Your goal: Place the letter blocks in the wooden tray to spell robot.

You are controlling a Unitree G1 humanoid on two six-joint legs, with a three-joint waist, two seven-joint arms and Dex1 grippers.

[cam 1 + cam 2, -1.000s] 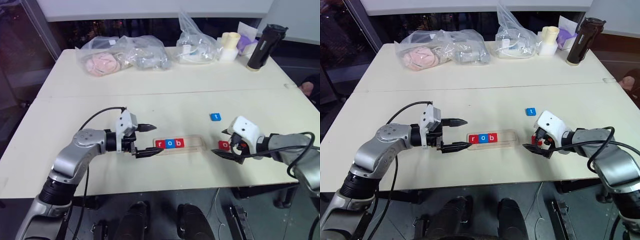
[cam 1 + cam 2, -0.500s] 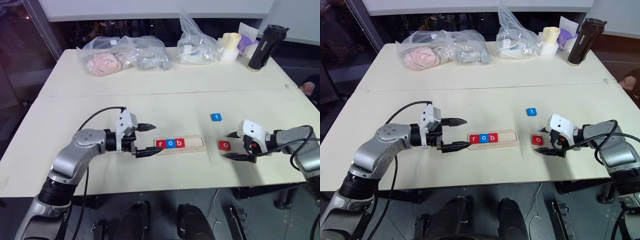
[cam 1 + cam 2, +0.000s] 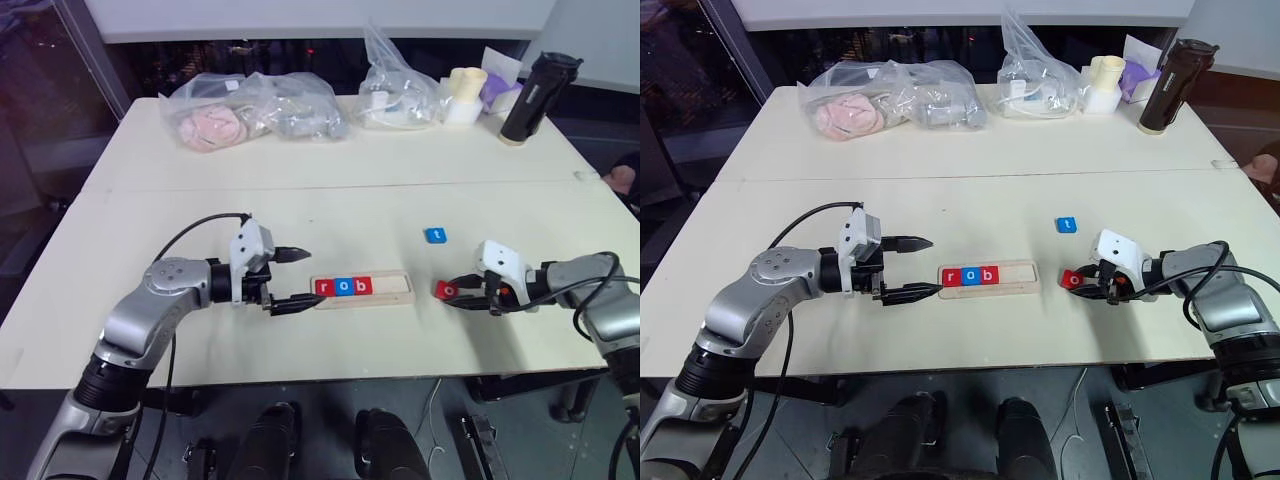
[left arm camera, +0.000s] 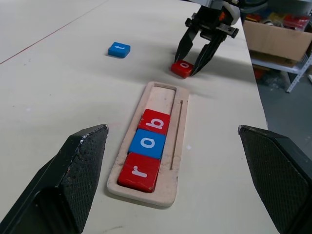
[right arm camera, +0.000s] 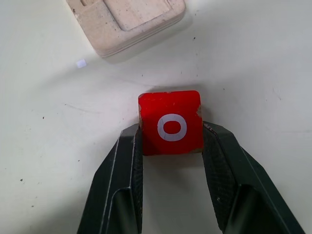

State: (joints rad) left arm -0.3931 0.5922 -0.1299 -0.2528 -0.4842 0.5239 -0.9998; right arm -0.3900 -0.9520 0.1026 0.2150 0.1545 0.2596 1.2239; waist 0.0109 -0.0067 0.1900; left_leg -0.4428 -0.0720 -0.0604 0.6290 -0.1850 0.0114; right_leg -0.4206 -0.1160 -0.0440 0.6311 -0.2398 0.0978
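Five letter blocks in all — three red (the r (image 3: pixel 324 287), the b (image 3: pixel 361 286) and a loose o (image 3: pixel 446 290)) and two blue (an o (image 3: pixel 343 287) and a loose t (image 3: pixel 435 236)). There is one wooden tray (image 3: pixel 396 289) with three blocks in it, and two blocks lie outside it on the one table (image 3: pixel 330 210). At the far edge — three clear plastic bags (image 3: pixel 290 104), one dark bottle (image 3: pixel 527 97) and one cream cup (image 3: pixel 461 94)
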